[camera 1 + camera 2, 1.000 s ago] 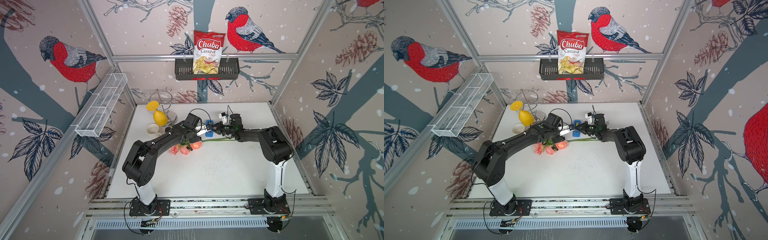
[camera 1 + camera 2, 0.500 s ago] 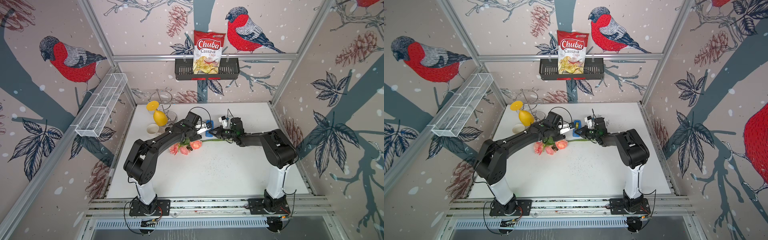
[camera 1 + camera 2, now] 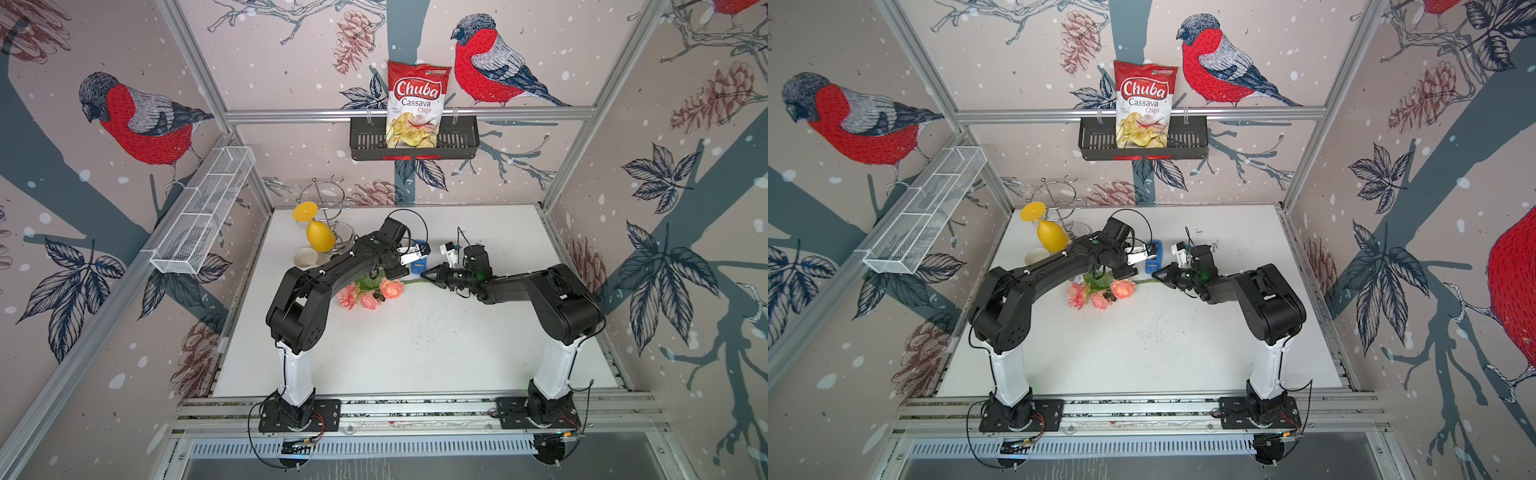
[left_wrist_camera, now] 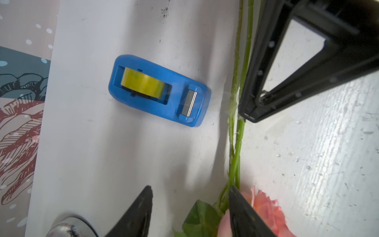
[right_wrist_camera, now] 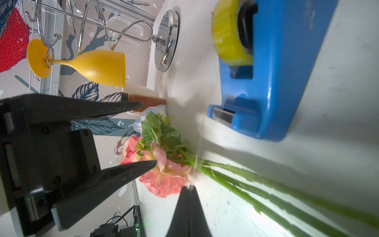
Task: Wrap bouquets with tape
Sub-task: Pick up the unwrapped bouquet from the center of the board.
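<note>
The bouquets (image 3: 372,291) (image 3: 1100,293) are one bunch of pink-peach roses lying on the white table, green stems (image 4: 235,131) running to the right. The tape (image 4: 143,83) is a yellow-green roll in a blue dispenser (image 3: 419,266) (image 3: 1153,262) just behind the stems. My right gripper (image 3: 424,274) (image 3: 1155,274) (image 5: 189,186) is shut on a clear tape strip (image 5: 196,160) drawn from the dispenser across the stems; its tip (image 4: 246,117) touches them. My left gripper (image 4: 190,186) (image 5: 149,133) hangs open over the leaves near the blooms, holding nothing.
A yellow goblet (image 3: 320,235) hangs on a chrome wire rack (image 3: 330,199) at the back left, with a white cup (image 3: 305,257) and a brown jar (image 5: 147,100) beside it. A chips bag (image 3: 417,104) sits in a wall basket; a wire shelf (image 3: 203,212) lines the left wall.
My right gripper has moved from beside the dispenser forward and down to the stems, staying shut. The left gripper has narrowed very slightly and hardly moved.
</note>
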{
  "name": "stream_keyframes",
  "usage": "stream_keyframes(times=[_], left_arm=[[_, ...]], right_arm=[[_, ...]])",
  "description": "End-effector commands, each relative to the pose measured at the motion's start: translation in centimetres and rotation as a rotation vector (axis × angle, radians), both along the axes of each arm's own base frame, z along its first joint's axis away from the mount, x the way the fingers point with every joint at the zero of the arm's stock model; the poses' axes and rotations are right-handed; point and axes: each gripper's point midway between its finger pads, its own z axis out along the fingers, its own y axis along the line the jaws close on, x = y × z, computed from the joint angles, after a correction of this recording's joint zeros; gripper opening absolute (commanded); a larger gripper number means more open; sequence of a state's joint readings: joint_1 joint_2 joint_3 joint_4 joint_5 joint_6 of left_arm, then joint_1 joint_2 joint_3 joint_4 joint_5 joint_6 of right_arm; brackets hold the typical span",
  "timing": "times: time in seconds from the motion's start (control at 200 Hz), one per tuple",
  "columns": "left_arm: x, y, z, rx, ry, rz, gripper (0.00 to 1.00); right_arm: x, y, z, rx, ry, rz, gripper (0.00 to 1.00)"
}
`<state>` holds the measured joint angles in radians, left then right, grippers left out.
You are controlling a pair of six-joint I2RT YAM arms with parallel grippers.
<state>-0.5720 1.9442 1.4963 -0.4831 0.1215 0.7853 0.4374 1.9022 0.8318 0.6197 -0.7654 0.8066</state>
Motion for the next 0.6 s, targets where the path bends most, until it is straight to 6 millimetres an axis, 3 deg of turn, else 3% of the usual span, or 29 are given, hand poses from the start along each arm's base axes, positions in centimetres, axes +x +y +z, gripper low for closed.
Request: stream_keyframes(times=[0.0,0.4,0.595], left_arm=[[-1.2,-0.3,-1.0,0.008,0.082,-0.048,0.59],[-2.2,-2.0,-3.6,0.012,0.258,-0.146,0.56],[-3.2,-1.8,-4.7,0.038,0.327,-0.176,0.55]], right_arm=[[-0.9,0.3,0.5,0.012,-0.027,0.043,0.00],[-1.2,0.3,0.7,0.023,-0.032,0.047,0.00],[-1.3,0.2,0.6,0.020,-0.031,0.046,0.00]])
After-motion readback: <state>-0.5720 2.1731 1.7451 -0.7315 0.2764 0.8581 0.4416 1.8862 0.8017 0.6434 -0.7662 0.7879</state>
